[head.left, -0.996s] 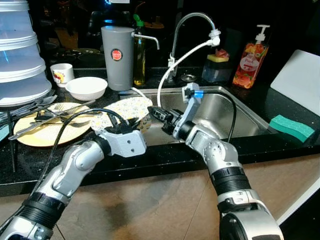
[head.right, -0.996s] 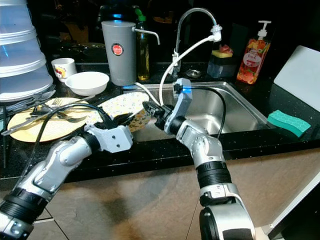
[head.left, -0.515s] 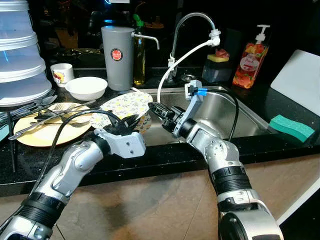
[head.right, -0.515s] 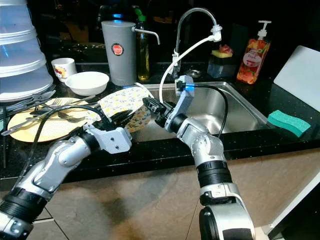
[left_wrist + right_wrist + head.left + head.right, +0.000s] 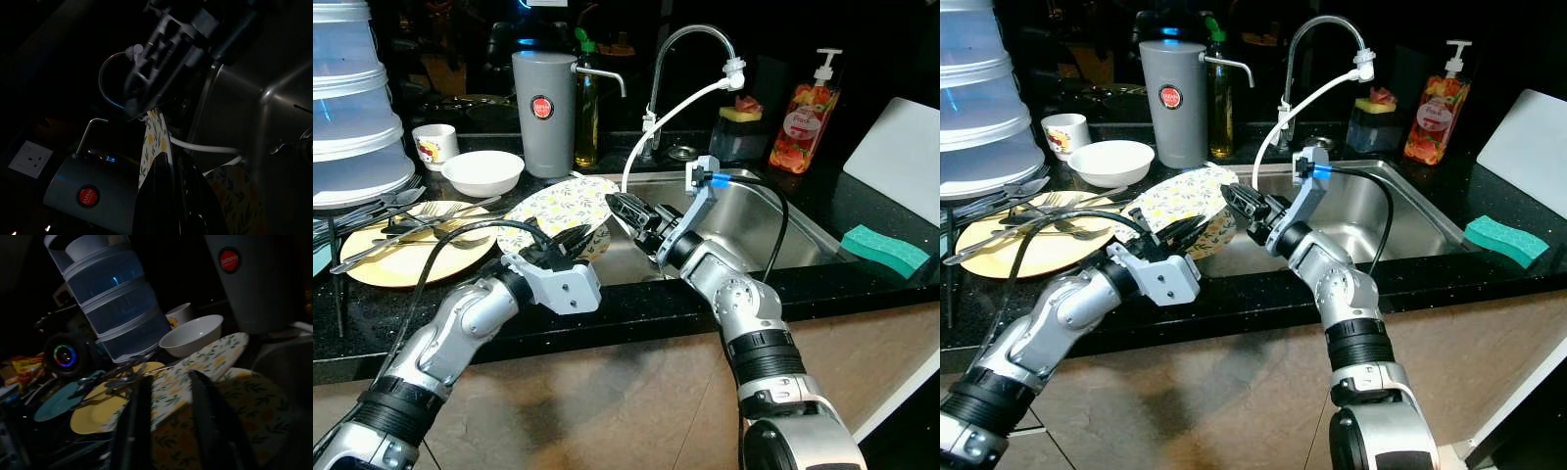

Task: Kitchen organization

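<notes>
A white plate with a yellow-and-green flower pattern [image 5: 558, 208] stands tilted up at the sink's left edge. My left gripper [image 5: 570, 240] is shut on its near rim; in the left wrist view the rim [image 5: 154, 142] runs edge-on between the fingers. My right gripper [image 5: 619, 204] is at the plate's right rim, over the sink. In the right wrist view its two fingers [image 5: 134, 421] are apart, both lying across the plate's face [image 5: 195, 367]. A second patterned plate [image 5: 249, 416] lies under the first.
To the left lie a yellow plate with forks and spoons [image 5: 382, 259], a white bowl [image 5: 481, 171], a cup [image 5: 434, 145] and a stacked plastic container [image 5: 352, 108]. A grey jug [image 5: 542, 113] and the tap [image 5: 690, 44] stand behind. The steel sink [image 5: 754, 220], soap bottle [image 5: 803, 113] and green sponge [image 5: 884, 250] are to the right.
The flowered plate has tipped up slightly further. My right gripper barely moved along its rim. The left gripper kept its hold.
</notes>
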Available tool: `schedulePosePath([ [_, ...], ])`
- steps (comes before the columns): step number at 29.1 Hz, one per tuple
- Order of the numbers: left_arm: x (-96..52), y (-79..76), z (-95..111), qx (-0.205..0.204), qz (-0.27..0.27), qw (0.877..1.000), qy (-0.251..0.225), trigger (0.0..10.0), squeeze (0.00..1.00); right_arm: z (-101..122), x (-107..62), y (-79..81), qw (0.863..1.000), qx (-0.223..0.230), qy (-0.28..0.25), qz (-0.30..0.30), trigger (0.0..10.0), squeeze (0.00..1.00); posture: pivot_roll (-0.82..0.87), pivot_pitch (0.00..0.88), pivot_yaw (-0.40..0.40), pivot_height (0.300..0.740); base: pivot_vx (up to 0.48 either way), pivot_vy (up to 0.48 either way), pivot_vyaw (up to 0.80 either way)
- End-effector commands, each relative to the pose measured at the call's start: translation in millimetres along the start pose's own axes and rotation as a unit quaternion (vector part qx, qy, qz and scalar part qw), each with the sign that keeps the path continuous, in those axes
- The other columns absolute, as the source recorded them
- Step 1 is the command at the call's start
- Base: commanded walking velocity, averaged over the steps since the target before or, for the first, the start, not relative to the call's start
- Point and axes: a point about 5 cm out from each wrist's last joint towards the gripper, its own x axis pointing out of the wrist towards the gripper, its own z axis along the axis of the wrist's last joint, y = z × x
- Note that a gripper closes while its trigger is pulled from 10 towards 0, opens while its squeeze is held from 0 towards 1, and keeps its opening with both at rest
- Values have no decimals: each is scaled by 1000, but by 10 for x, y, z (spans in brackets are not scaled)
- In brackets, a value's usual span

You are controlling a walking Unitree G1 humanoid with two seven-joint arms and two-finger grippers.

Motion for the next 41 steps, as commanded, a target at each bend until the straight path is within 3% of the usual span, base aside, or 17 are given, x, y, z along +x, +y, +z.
schedulePosePath([
  [1,116,109,214,17,31,997,-66,0,0,-143,-18,-36,999,22,27,-10,10000,1000,31,0,-47,740,0,0,0],
  [2,114,112,205,17,32,997,-65,0,0,-137,-17,-32,999,27,25,-9,10000,1000,30,0,-47,740,0,0,0],
  [3,110,117,194,19,33,997,-64,0,0,-121,-17,-26,999,42,20,-6,10000,0,30,0,-47,740,0,0,0],
  [8,105,124,179,23,35,997,-62,0,0,-81,-23,21,995,95,11,21,10000,0,27,0,-48,740,0,0,0],
  [18,160,123,276,19,50,994,-92,0,0,-257,-22,90,992,101,71,38,10000,0,26,0,-47,740,0,0,0],
  [24,176,144,313,24,64,992,-103,0,0,-291,-21,26,992,104,77,9,10000,0,28,0,-48,740,0,0,0],
  [30,136,148,212,28,59,995,-79,0,0,-209,-68,-77,993,103,46,-26,10000,0,28,0,-48,740,0,0,0],
  [31,97,157,131,31,58,996,-59,0,0,-75,-87,-115,995,89,-4,-35,10000,0,28,0,-48,740,0,0,0],
  [32,97,157,131,31,58,996,-59,0,0,-75,-87,-115,995,89,-4,-35,10000,0,28,0,-48,740,0,0,0],
  [35,53,176,46,35,56,997,-38,0,0,161,-120,-107,990,111,-81,-15,10000,0,31,0,-44,740,0,0,0],
  [41,28,198,7,39,58,997,-30,0,0,246,-137,-100,989,113,-94,-5,10000,0,30,0,-45,740,0,0,0],
])
